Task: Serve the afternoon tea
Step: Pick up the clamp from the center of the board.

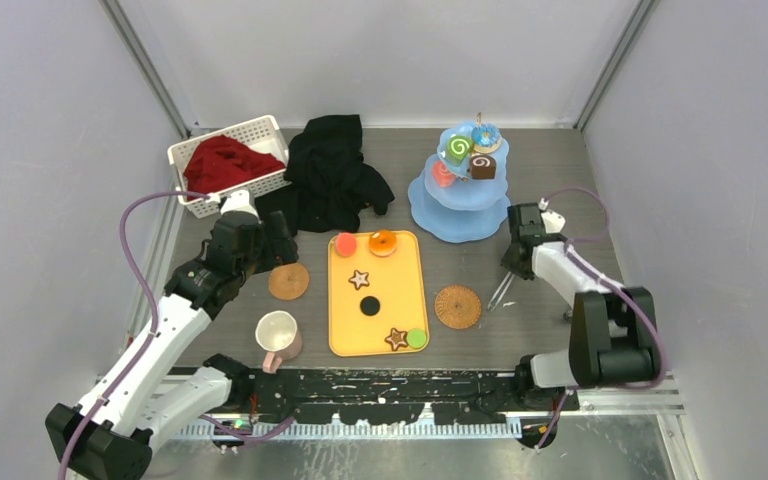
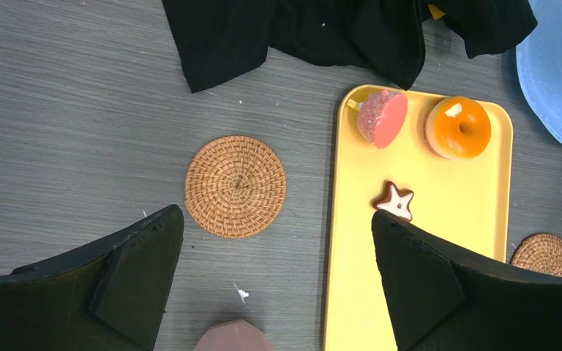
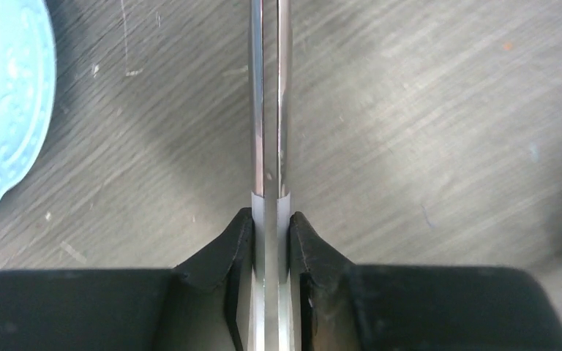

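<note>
Grey table (image 1: pixel 580 180), left claw (image 2: pixel 276 216) wide above woven coaster (image 2: pixel 235 186), right claw (image 3: pixel 271 219) angled down, clamping metal tongs (image 3: pixel 257 110)

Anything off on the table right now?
The black cloth lies crumpled in a heap beside the white basket, its hem reaching the far edge of the yellow tray. Nothing looks spilled or broken.

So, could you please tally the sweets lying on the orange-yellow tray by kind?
Star cookies: 2
Orange donut: 1
Pink-red half-round piece: 1
Black disc: 1
Green round piece: 1
Total: 6
</note>
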